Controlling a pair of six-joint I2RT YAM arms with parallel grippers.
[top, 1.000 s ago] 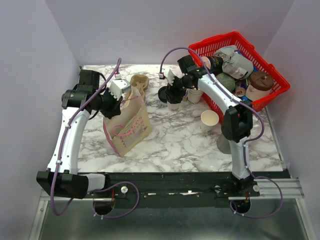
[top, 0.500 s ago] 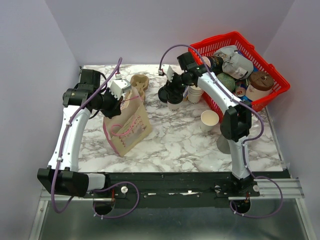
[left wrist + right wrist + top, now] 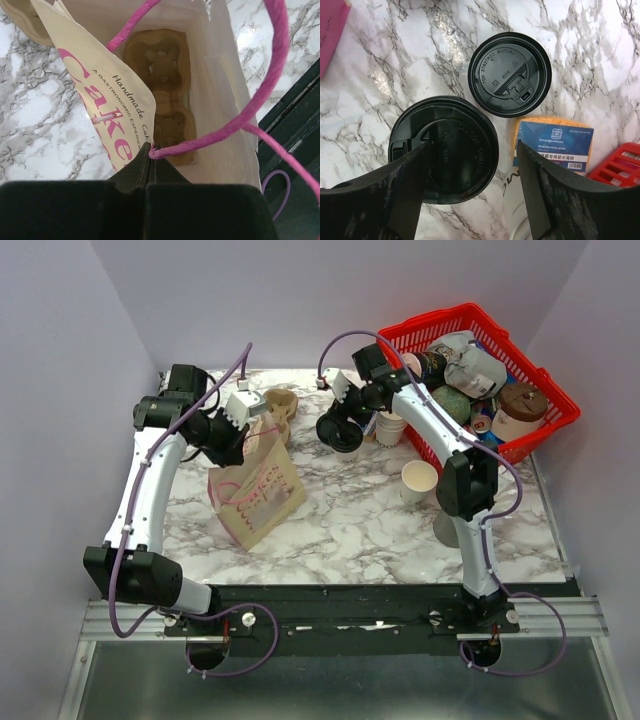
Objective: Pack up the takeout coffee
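The takeout coffee shows from above as a round black lid, and its cup is hidden beneath. My right gripper is open over it. The left finger overlaps the lid's left edge, and the right finger stands apart from it. In the top view the right gripper partly covers the coffee. My left gripper is shut on the pink handle of the paper bag and holds it open. A brown pulp carrier lies inside the bag.
A loose black lid lies just beyond the coffee. A sponge in a blue label sits to its right. A stack of white cups, a single lidless cup, a red basket of items and another pulp carrier are nearby.
The left arm has shifted slightly back and right. The right gripper has shifted slightly, and the white cup body below it still shows.
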